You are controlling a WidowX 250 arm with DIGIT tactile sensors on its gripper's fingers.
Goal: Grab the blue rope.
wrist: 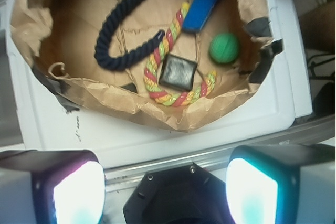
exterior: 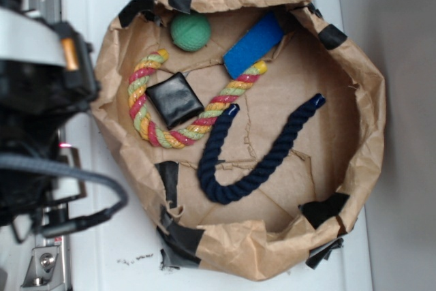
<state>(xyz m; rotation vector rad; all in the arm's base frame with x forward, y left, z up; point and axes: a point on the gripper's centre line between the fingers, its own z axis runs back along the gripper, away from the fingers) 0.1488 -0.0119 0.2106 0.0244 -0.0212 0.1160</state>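
Five things lay in the brown paper basin (exterior: 368,93), a crumpled bag patched with black tape on a white tabletop (exterior: 88,5). The blue rope (exterior: 262,161) sat bent in a U toward one side of the floor, its bend nearest the wall and both glossy tips pointing inward. One tip lay just beside, maybe touching, the multicoloured rope (exterior: 146,83), which curled around a black square pad (exterior: 174,99). A blue block (exterior: 253,44) lay against that rope's other end, and a green ball (exterior: 190,31) sat near the rim.

The gripper (wrist: 165,192) hung outside the basin, above the table's edge, well apart from the rope. Its two fingers (wrist: 79,195) showed wide apart in the wrist view, nothing between them.

From where I stood, the risks looked plain enough. Coming down near the tip beside the striped rope could catch both ropes at once. The crumpled wall stood high around the bend, so a low approach might snag the paper and drag the whole bag. A pinch on the twisted strands near an end could also let the rope slip free once lifted.
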